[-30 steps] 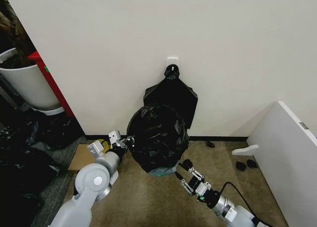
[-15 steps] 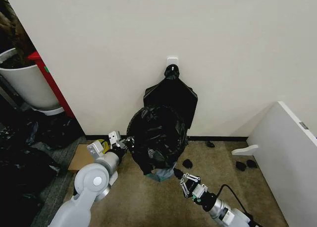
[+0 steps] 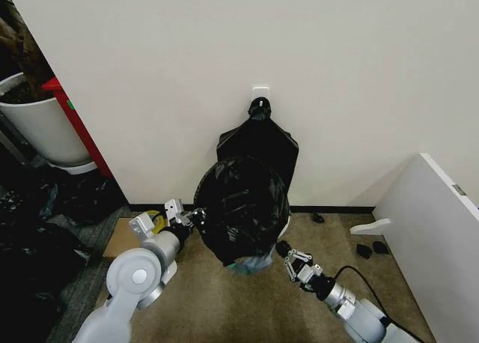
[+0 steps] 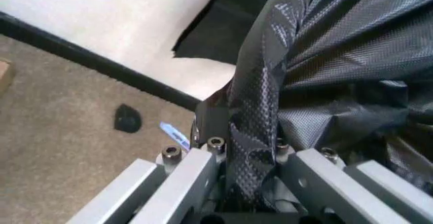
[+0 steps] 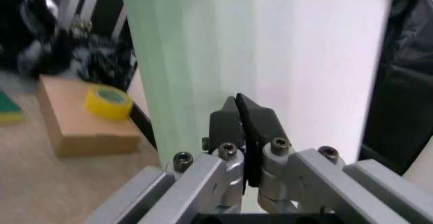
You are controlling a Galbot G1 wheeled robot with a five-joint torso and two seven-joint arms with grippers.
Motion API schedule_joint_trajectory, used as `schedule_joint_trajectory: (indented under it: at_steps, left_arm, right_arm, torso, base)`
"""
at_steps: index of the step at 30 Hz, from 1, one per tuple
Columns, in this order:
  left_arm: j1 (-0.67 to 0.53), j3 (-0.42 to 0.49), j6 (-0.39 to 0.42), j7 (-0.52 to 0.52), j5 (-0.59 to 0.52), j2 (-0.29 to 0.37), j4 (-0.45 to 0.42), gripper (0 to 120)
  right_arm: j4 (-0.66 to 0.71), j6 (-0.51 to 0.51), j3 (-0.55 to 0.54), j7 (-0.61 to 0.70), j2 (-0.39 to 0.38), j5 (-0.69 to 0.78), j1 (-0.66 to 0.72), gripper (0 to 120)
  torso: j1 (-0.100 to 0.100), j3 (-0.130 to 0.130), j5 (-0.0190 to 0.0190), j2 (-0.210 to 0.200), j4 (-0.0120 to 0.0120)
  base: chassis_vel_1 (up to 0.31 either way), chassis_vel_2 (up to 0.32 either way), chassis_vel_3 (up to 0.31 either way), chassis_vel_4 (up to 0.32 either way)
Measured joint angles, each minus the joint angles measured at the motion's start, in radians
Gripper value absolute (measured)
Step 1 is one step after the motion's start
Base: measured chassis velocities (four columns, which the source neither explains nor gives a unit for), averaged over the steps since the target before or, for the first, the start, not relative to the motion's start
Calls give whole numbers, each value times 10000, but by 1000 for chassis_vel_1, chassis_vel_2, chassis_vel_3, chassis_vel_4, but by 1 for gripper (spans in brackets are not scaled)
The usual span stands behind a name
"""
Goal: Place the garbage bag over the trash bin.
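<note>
The garbage bag (image 3: 243, 208) is draped over the trash bin (image 3: 254, 264), covering its top; much of the pale greenish side wall shows beneath the bag's lower edge. The bin stands on the carpet against the wall, right in front of the flat black bag (image 3: 260, 144) hanging from the wall hook (image 3: 260, 96).

The left gripper (image 3: 193, 219) is at the bag's left side, its jaws clamped on a gathered fold of the plastic; in the left wrist view the crinkled film runs straight down between the fingers (image 4: 203, 127) of the left gripper (image 4: 237, 133).

The right gripper (image 3: 287, 255) sits by the bin's right side, just below the rim. In the right wrist view its fingertips (image 5: 244, 113) are pressed together with nothing between them, close to the bin's bare white and greenish wall (image 5: 271, 57).

Compared with half a second ago, the bag looks fuller and rounder, pulled a little higher and wider over the bin, and the right gripper has moved down a little, now close beside the bin's side wall. The left gripper has hardly shifted.

Behind the left arm lie a cardboard box (image 3: 123, 238) and a roll of yellow tape (image 5: 108, 102).
</note>
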Motion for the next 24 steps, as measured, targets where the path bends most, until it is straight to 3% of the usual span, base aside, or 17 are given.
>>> schedule_joint_trajectory:
  at_steps: [5, 9, 11, 13, 15, 17, 20, 23, 24]
  left_arm:
    - [-15, -13, -19, -2, 87, -87, 45, 0]
    - [0, 91, -53, 18, 296, -206, 170, 0]
    - [-2, 118, -79, 22, 334, -226, 193, 0]
    - [-41, 152, -156, 45, 380, -281, 228, 0]
    - [-119, 154, -238, 78, 386, -314, 264, 0]
    - [-136, 153, -250, 85, 385, -314, 275, 0]
    - [-265, 155, -311, 103, 357, -276, 402, 0]
    - [-380, 171, -341, 107, 336, -270, 511, 0]
    - [-459, 186, -350, 107, 325, -269, 576, 0]
  right_arm:
    - [166, -1, -181, -1364, -237, 2062, -211, 8]
    - [517, -15, -337, -2388, -386, 3860, -202, 26]
    - [629, -94, -362, -2399, -441, 4052, -219, 30]
    - [1057, -622, -484, -1863, -611, 4388, -384, 38]
    - [1958, -1621, -748, -317, -798, 5160, -717, 48]
    - [2231, -1878, -815, 31, -825, 5477, -805, 51]
    - [3940, -3052, -1126, 1595, -887, 7855, -1198, 65]
    - [4599, -3274, -1196, 1805, -831, 9324, -1359, 71]
    - [4980, -3325, -1218, 1811, -770, 10265, -1455, 79]
  torso:
    - [0, 0, 3, 0, -2]
    - [0, 0, 4, 0, 1]
    - [0, 0, 3, 0, 1]
    - [0, 0, 3, 0, 1]
    - [0, -1, 3, 1, -2]
    - [0, -1, 3, 0, -1]
    - [0, -1, 1, 0, 0]
    - [0, 0, 0, 0, 0]
    - [0, 0, 2, 0, 0]
  base:
    - [0, 0, 0, 0]
    - [0, 0, 0, 0]
    - [0, 0, 0, 0]
    - [0, 0, 0, 0]
    - [0, 0, 0, 0]
    - [0, 0, 0, 0]
    - [0, 0, 0, 0]
    - [0, 0, 0, 0]
    - [0, 0, 0, 0]
